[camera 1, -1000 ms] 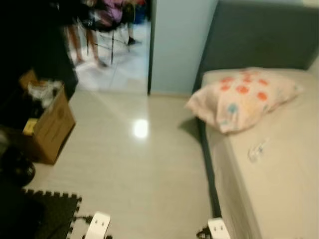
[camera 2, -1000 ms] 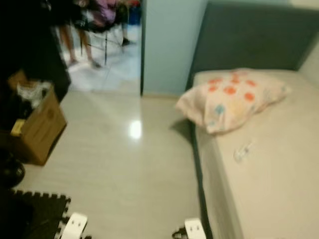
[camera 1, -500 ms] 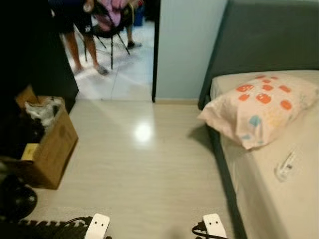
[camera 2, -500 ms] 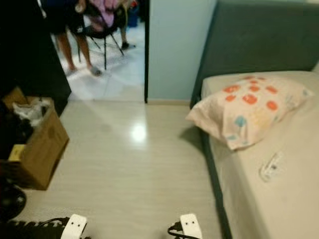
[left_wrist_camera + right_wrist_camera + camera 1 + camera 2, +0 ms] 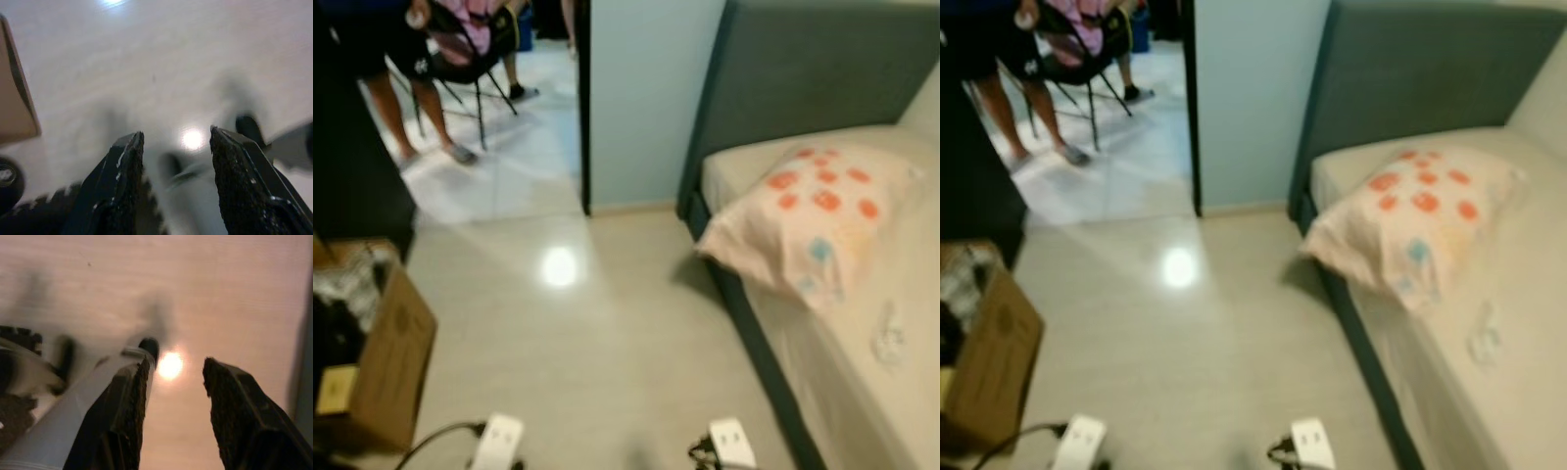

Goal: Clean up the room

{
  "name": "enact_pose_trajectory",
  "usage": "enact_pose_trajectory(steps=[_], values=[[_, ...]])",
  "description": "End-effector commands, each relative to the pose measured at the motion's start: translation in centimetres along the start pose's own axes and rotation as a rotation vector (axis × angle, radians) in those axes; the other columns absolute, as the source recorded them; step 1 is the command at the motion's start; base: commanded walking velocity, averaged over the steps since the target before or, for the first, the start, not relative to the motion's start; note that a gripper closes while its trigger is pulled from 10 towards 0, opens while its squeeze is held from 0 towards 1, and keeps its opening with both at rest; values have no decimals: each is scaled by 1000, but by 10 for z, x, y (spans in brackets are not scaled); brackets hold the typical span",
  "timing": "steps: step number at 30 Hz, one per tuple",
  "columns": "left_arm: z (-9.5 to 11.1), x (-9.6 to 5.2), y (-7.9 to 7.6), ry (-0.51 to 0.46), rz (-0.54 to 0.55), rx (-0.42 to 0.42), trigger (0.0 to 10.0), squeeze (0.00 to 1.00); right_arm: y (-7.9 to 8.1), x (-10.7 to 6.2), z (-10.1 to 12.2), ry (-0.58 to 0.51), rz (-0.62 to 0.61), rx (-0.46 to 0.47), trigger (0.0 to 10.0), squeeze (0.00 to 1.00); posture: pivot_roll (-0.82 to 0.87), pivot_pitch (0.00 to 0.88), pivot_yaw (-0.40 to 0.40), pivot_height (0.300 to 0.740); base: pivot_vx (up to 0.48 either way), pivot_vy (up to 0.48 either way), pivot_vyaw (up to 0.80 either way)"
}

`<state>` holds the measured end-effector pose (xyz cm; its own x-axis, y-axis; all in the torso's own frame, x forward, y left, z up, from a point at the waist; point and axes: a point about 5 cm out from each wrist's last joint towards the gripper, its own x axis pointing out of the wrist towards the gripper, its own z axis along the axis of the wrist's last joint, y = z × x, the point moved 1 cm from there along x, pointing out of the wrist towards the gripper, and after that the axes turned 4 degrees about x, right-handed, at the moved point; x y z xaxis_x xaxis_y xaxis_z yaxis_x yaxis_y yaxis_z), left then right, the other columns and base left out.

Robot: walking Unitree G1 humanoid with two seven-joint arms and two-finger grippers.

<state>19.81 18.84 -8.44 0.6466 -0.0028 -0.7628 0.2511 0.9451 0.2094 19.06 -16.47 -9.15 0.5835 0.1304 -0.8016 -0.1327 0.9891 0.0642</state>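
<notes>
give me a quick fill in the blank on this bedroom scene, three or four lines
1. The pillow with orange spots lies on the ____.
2. The cardboard box stands on the floor at the robot's ____ side.
3. The small clear wrapper lies on the mattress, nearer the robot than the ____.
4. The left gripper and the right gripper both hang with their fingers ____.

Missing words: bed; left; pillow; open
</notes>
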Motion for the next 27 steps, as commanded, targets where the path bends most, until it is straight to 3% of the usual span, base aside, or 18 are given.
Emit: enact_pose_trajectory(steps=[1, 8, 23, 27], values=[[-21, -5, -4, 72, -11, 6, 10000, 0, -1, -2, -8, 19, -6, 19, 10000, 0, 21, 0, 8, 740, 0, 0, 0], [-23, -5, -3, 77, -1, 9, 10000, 0, -1, -2, -8, 18, -7, 24, 10000, 0, 21, 2, 8, 740, 168, 0, 0], [-27, -6, -3, 91, 2, 8, 10000, 0, 0, -2, -9, 21, -3, 27, 10000, 0, 21, 7, 8, 740, 455, 0, 0], [-27, -7, -3, 93, 2, 8, 10000, 0, 0, -2, -9, 23, -4, 32, 10000, 0, 21, 8, 8, 740, 480, 0, -753]])
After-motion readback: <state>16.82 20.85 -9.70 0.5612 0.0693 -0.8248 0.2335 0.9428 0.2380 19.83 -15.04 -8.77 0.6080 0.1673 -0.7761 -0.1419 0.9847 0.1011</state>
